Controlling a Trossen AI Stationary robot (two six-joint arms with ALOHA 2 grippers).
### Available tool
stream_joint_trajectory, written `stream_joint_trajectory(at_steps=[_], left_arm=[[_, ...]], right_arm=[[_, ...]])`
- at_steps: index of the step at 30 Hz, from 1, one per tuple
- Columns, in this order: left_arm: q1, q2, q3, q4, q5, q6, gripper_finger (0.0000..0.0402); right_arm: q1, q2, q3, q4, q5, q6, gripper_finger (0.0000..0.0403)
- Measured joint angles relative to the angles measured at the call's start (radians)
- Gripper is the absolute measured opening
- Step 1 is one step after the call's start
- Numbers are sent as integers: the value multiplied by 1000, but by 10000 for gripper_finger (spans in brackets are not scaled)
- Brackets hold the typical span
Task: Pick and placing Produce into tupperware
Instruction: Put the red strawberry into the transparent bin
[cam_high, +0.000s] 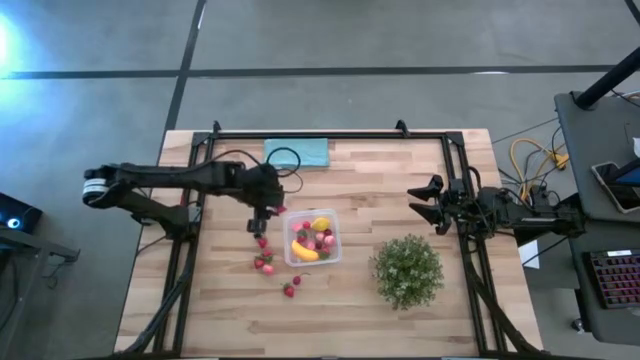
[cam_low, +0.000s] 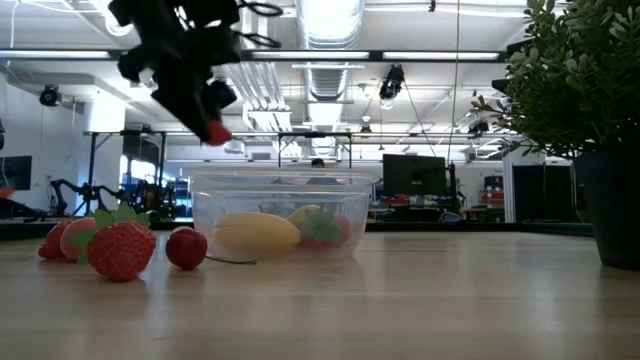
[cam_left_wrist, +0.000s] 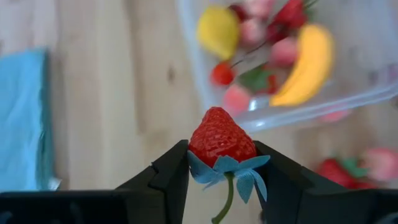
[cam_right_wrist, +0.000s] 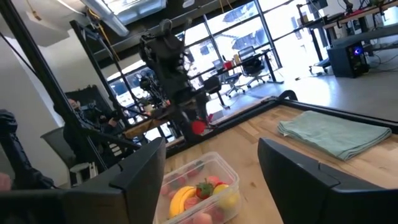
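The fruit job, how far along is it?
Partly done: the tub already holds a banana, a lemon and some berries. The left gripper holds a strawberry beside the tub. Loose strawberries remain on the table. The right gripper waits, open.

- The left hand (cam_left_wrist: 222, 171) grips a red strawberry (cam_left_wrist: 221, 138) between its two dark fingers (cam_left_wrist: 168, 177), the leafy cap and stem pointing back toward the wrist.
- Past the berry, on the wooden worktop (cam_left_wrist: 112, 93), stands the clear tupperware (cam_left_wrist: 298, 112).
- Inside it lie a yellow banana (cam_left_wrist: 308, 62), a yellow lemon (cam_left_wrist: 219, 30) and several red and pink berries (cam_left_wrist: 283, 50).
- More strawberries (cam_left_wrist: 357, 168) lie on the wood outside the container.
- A teal cloth (cam_left_wrist: 22, 118) lies at the edge of the view.
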Motion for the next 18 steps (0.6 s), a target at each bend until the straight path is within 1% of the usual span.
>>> stream_joint_trajectory(at_steps=[4,10,14,18], left_arm=[[-74,46,50,18,19,0,136],[-185,172,103,106,19,-13,137],[-213,255,137,162,-8,-91,141],[-217,324,163,160,-12,-216,170]], right_arm=[[0,0,0,0,0,0,243],[0,0,0,0,0,0,245],[0,0,0,0,0,0,249],[0,0,0,0,0,0,251]])
